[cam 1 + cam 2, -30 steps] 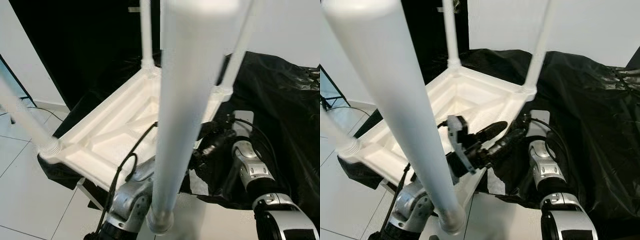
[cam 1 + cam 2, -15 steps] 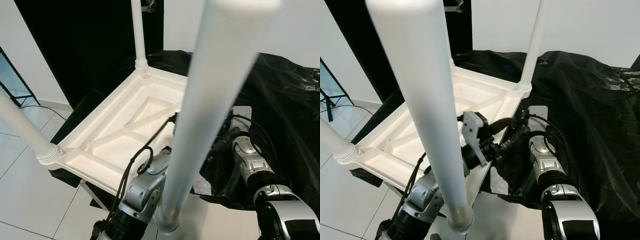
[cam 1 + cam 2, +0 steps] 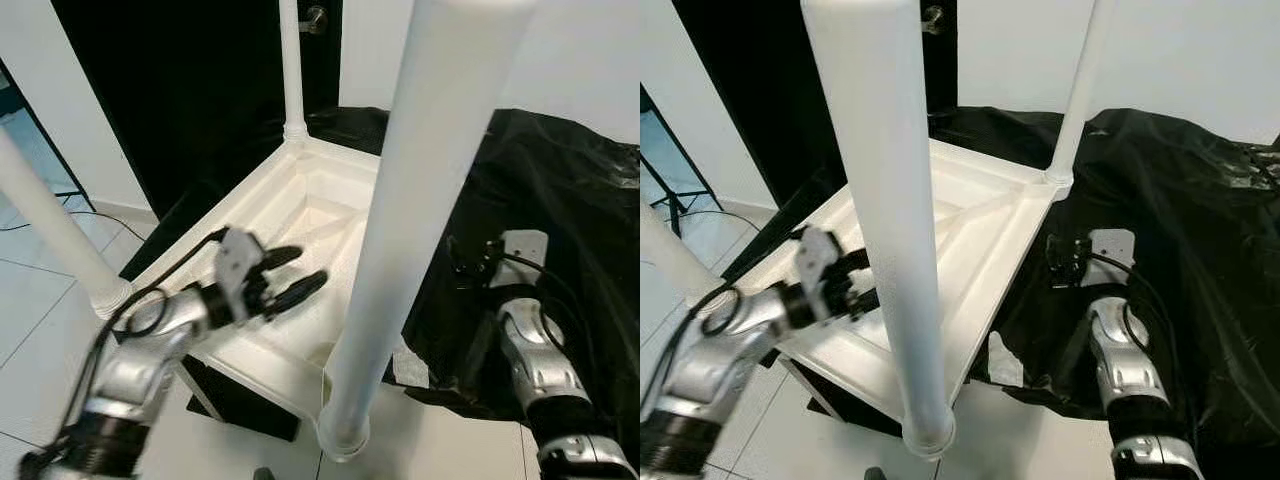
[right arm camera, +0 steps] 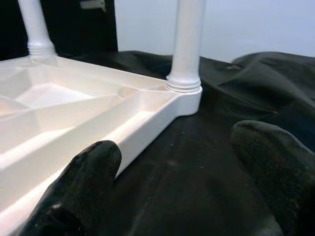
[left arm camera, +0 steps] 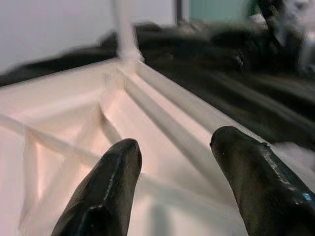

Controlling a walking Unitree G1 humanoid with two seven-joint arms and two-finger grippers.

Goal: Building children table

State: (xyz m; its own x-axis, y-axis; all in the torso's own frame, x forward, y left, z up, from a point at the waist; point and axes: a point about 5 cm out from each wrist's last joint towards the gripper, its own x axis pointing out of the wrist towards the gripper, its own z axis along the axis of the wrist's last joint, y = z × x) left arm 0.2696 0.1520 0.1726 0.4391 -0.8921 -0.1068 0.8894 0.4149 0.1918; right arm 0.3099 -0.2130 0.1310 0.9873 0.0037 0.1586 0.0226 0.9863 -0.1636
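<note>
Four legs (image 3: 890, 200) stand in the upturned table (image 3: 310, 205). My left claw (image 3: 285, 280) has swung out to 9 o'clock, open and empty; right claw (image 4: 177, 162) open beside the rim. Assembly looks finished.

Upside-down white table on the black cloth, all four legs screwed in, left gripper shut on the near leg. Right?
Not quite: the left gripper is open and empty, hovering over the tabletop's ribbed underside, as the left wrist view shows. The rest holds: near leg in its socket, black cloth beneath.

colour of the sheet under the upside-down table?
Black, glossy and wrinkled sheet, under the white table. Clearest in the right eye view.
</note>
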